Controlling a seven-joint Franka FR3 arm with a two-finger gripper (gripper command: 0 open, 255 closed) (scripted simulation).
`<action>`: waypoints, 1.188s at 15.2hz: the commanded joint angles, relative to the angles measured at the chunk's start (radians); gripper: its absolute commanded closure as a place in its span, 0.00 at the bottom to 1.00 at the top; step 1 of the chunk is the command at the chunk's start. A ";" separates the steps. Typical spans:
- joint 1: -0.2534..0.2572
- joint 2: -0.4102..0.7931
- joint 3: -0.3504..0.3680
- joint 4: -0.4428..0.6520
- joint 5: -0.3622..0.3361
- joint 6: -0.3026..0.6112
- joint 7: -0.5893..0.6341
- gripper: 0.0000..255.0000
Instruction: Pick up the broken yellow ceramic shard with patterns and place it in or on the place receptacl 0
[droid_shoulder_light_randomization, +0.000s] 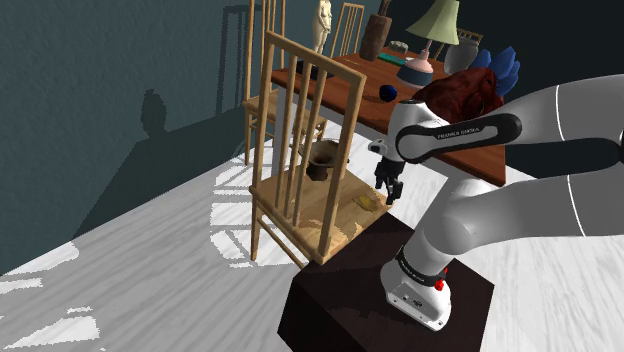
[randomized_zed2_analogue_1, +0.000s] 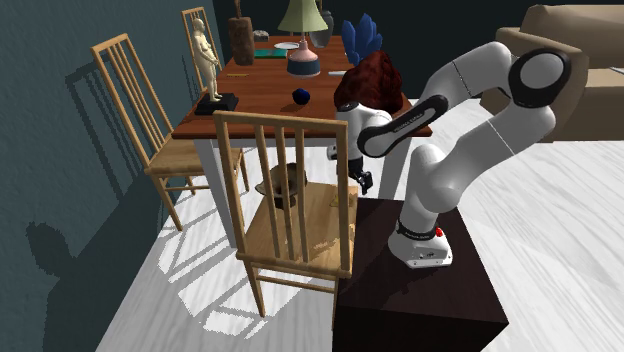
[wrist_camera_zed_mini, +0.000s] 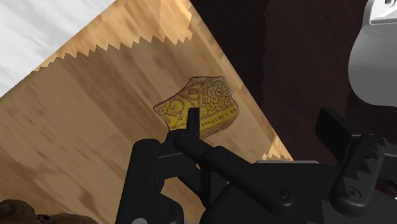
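The yellow shard lies flat on the wooden chair seat, patterned face up, close to the seat edge that faces my stand. That is why I come at it from above, reaching out just past the front of the stand. My gripper is open and holds nothing: the two fingers stand well apart. In the wrist view one fingertip crosses the shard's lower edge, and the other is off toward the stand side. So I judge I am not yet centred over the piece. It sits to one side of the gap, not between the fingers, and I cannot tell whether that fingertip touches it or only hangs above it. From the shoulder view my hand points down just above the seat, near the corner where the shard rests. A brown pot stands on the same seat, across from my stand, toward the table. I take it for the place the shard should go, though that is my reading of the task. Next I would shift sideways to bracket the shard before closing. It is thin and lies flat, so the fingers must reach low enough to catch its edges, or it may slide on the smooth wood.
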 joint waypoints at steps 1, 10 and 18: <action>-0.002 0.033 -0.018 -0.013 -0.017 0.046 0.001 0.00; -0.005 0.058 -0.030 -0.024 -0.030 0.080 0.003 0.00; -0.005 0.057 -0.030 -0.024 -0.030 0.080 0.003 1.00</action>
